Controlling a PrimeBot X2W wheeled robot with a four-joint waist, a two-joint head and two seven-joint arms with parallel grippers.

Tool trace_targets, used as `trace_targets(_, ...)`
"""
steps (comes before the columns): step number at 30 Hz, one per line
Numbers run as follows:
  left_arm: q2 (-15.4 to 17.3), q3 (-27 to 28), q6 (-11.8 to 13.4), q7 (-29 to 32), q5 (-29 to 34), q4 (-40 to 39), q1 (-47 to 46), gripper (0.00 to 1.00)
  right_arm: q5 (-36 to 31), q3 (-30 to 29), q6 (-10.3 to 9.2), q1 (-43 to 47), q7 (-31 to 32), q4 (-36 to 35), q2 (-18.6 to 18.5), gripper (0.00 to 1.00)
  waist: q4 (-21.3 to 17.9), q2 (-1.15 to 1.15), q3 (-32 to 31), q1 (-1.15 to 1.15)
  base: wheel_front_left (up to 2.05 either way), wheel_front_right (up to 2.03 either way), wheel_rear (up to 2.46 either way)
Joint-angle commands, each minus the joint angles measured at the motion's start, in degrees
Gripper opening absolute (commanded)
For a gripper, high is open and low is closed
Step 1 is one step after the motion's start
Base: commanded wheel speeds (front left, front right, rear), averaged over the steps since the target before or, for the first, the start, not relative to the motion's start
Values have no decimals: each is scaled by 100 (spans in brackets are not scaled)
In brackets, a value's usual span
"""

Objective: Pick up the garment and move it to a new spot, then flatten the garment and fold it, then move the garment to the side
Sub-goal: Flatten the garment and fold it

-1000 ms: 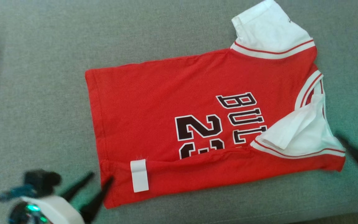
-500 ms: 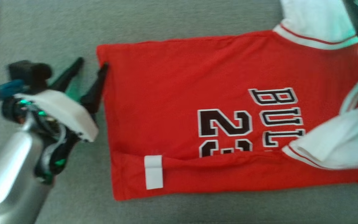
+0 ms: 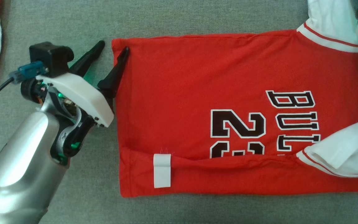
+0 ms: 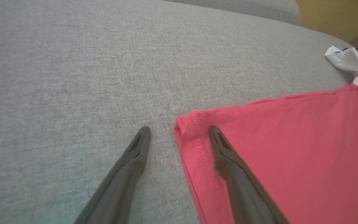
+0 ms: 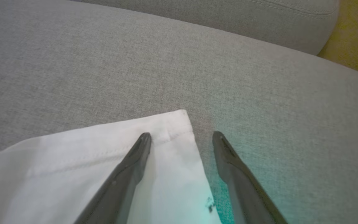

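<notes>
Red jersey (image 3: 197, 77) flat on the sofa seat (image 3: 182, 15), both tools spread wide at its far edge

Near side: the long edge is folded over, white label (image 3: 162, 171) on the flap; shirt runs left-right, hem left, sleeves right; light floppy cotton I reckon, so pinch corners, not the middle; left tool (image 4: 179, 129) straddles the far hem corner, one finger on cloth, one on the seat, nothing gripped; right tool (image 5: 182, 134) likewise at the far white sleeve (image 5: 73, 155) corner.

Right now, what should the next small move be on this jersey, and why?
Likely close both grippers: the left gripper straddles the jersey at its hem corner, the right gripper straddles the white sleeve at its corner, both open, gripping nothing.
</notes>
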Motion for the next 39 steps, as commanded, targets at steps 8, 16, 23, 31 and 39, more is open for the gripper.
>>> trace_targets(8,2,-58,-62,152,-48,-7,-109,100,-188,74,39,-177,-139,252,-59,100,-4,0,5,0,0,0,0)
trace_targets(16,-54,-236,-245,246,-61,123,-248,0,170,258,39,-208,80,501,173,0,-51,0,-1,0,0,0,0)
trace_targets(23,-1,-18,-233,-19,-96,165,-346,0,461,-369,39,-408,-350,441,431,0,-158,0,-114,0,0,0,0)
trace_targets(31,171,295,-81,-307,-162,-157,-146,0,790,-509,39,-165,-672,-112,400,0,-375,0,-433,0,0,0,0)
trace_targets(39,362,457,152,-509,-269,-794,622,0,1347,-828,39,1177,-763,-1403,140,0,-595,0,-882,0,0,0,0)
